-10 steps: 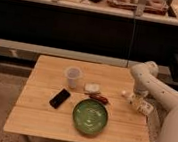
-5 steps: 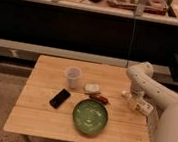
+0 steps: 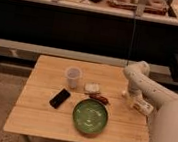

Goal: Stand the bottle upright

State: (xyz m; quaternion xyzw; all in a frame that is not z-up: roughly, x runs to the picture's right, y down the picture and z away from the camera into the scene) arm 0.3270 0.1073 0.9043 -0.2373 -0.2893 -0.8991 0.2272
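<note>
The bottle (image 3: 142,107), label unreadable, lies near the table (image 3: 40,113) edge beside the gripper (image 3: 129,95), fingers spread.

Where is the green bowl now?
Camera view: the green bowl sits front-centre on the table, right of the black phone; the gripper hovers at the table's right edge.

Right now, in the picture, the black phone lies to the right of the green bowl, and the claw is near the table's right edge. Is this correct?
Not quite: the camera view shows the black phone to the left of the green bowl, not the right. The claw is indeed near the right edge of the table.
</note>
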